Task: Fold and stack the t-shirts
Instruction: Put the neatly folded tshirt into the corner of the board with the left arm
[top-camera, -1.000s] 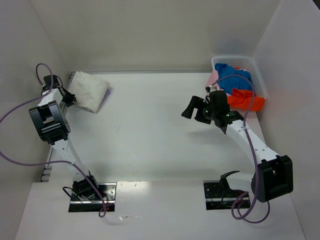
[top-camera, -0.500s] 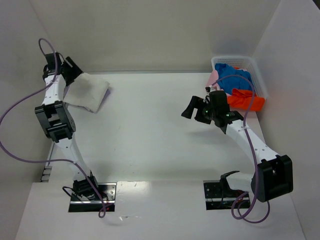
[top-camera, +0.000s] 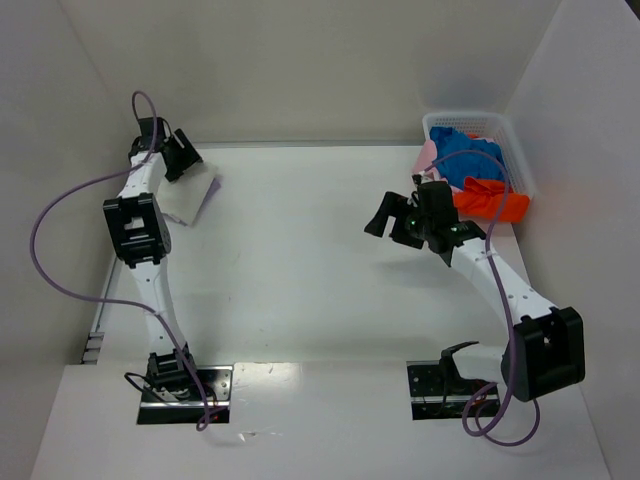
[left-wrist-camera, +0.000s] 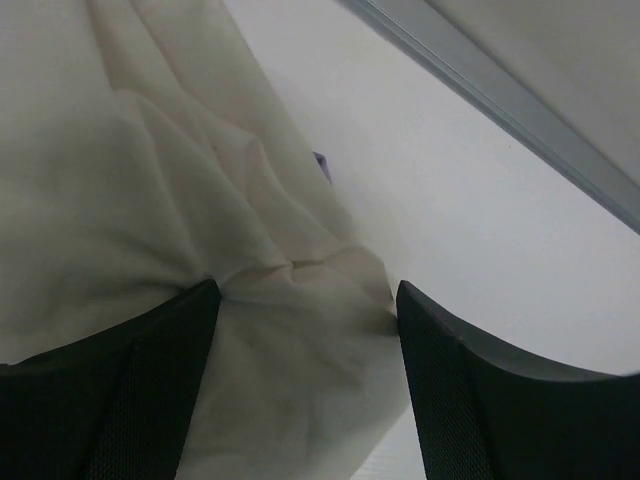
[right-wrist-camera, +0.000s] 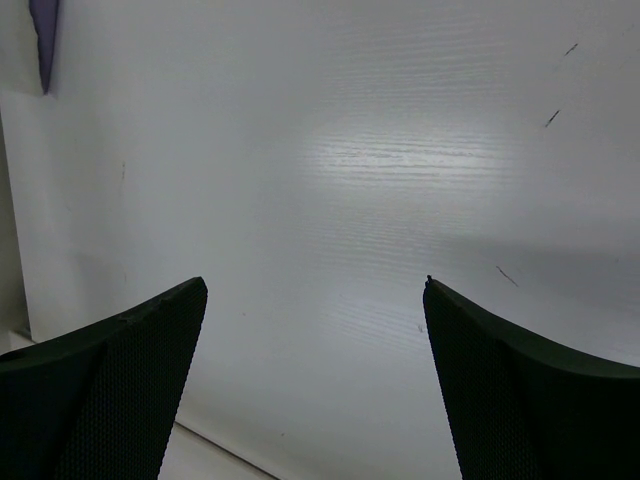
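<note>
Newly wide left pincer (left-wrist-camera: 305, 290) over t-shirt (left-wrist-camera: 150, 180)

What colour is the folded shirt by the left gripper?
The folded cloth t-shirt is off-white; clearest in the left wrist view.

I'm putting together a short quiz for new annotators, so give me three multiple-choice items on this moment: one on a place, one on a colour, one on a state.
1. Where on the table does the off-white t-shirt lie?
A the middle; B the far left corner; C the near edge

2. Which colour of shirt shows in the basket?
A blue; B green; C black

3. The right gripper is:
A shut on cloth; B open, holding nothing; C shut, empty

Answers:
1 B: the top view shows it at the far left corner.
2 A: a blue t-shirt lies in it, beside orange-red and pink cloth.
3 B: its wrist view shows it spread wide with only bare table beneath.
</note>
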